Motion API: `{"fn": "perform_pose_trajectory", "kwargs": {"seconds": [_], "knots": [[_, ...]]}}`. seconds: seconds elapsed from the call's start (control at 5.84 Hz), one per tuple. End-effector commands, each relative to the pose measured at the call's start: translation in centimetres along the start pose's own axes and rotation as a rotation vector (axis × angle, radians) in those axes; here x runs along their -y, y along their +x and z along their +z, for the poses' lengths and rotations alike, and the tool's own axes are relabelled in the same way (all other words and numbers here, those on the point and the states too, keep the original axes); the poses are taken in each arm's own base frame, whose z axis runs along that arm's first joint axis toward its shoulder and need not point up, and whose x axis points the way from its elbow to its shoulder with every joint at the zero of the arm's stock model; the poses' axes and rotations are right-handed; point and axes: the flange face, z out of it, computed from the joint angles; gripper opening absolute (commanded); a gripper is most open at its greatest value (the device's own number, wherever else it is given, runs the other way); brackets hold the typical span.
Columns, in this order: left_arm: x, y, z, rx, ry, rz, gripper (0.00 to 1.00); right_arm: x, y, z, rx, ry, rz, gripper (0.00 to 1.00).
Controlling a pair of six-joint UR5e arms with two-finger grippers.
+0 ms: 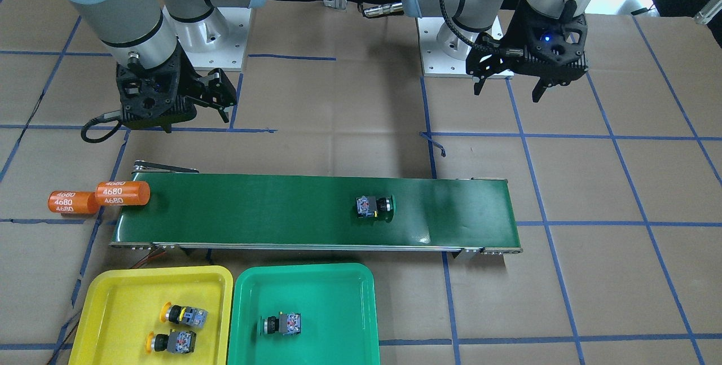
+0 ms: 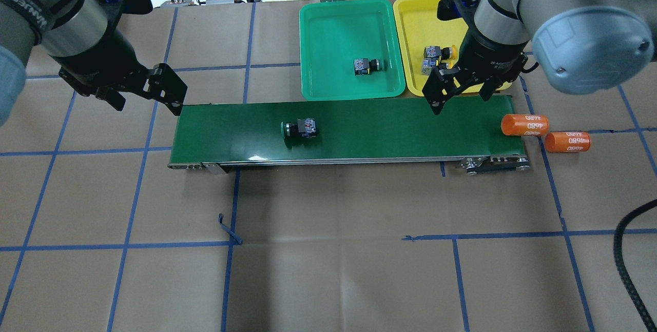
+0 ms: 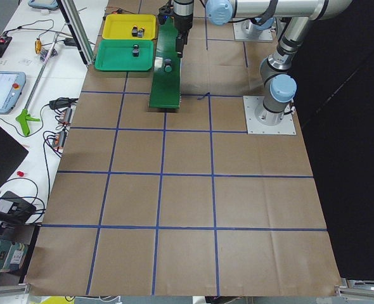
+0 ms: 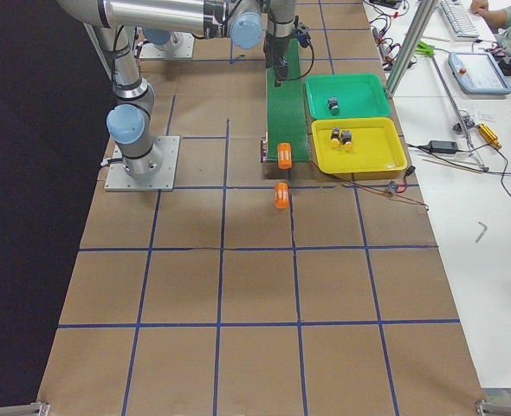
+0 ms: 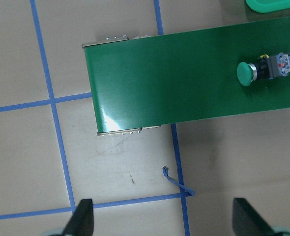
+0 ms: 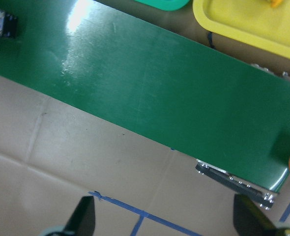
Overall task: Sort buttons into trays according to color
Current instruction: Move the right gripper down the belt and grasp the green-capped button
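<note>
One green button [image 1: 375, 206] lies sideways mid-frame on the belt [image 1: 254, 212]. It is probably light and rigid with a slick round cap, so grip across its squarish black body. Left hand [image 1: 506, 96] and right hand [image 2: 460, 104] hang wide, empty.

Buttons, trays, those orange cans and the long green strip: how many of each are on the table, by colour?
Yellow buttons: 2
Green buttons: 2
Yellow tray: 1
Green tray: 1
Orange cylinders: 2
Conveyor belt: 1
Total: 9
</note>
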Motion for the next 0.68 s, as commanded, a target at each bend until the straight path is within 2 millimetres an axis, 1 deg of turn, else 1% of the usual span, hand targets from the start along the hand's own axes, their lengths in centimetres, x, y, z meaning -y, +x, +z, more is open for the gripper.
{"fn": "perform_pose_trajectory", "kwargs": {"seconds": [0.0, 0.17, 0.51], "knots": [[-0.66, 0.20, -0.67, -0.005, -0.006, -0.015, 0.98, 0.17, -0.39, 0.07, -0.017, 0.011, -0.274, 1.00], [-0.63, 0.38, -0.67, -0.023, -0.003, -0.016, 0.98, 0.14, -0.69, -0.06, -0.018, 0.013, -0.415, 1.00], [-0.84, 0.29, -0.93, -0.018, 0.001, -0.018, 0.98, 0.41, -0.52, 0.35, -0.039, 0.033, -0.514, 1.00]]}}
